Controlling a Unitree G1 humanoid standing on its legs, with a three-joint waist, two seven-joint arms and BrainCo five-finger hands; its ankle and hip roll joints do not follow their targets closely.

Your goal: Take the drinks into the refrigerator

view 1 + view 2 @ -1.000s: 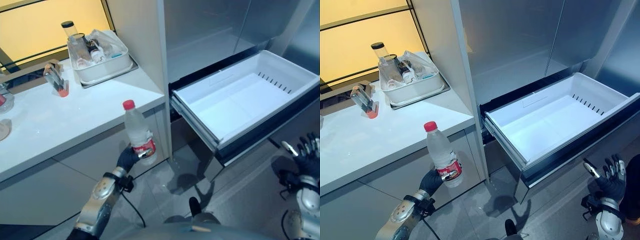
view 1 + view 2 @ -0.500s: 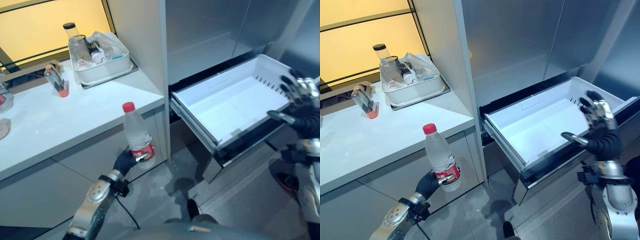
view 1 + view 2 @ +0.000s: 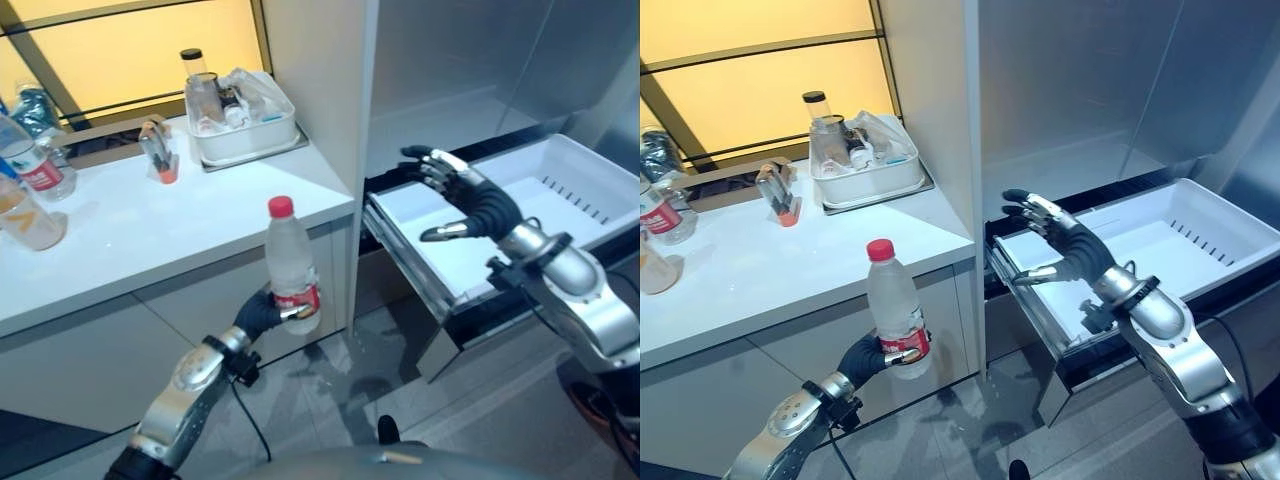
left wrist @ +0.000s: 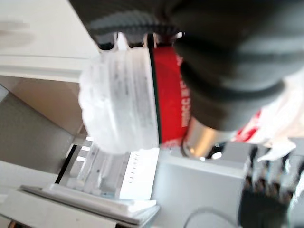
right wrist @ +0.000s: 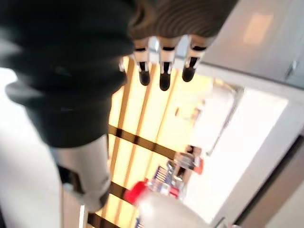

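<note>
One bottle beside counter edge

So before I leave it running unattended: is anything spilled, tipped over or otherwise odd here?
Nothing stands out. The water bottle is upright and capped in the left hand, the refrigerator drawer is open and empty, and the right hand is open above it.

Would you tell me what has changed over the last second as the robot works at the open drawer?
The right hand, fingers spread and empty, rose from low beside the drawer and swung across its front toward the left hand's side, now hovering over its near corner. The camera also shifted, bringing more bottles on the counter into view. The left hand still grips the water bottle upright; the drawer stays open and empty.
</note>
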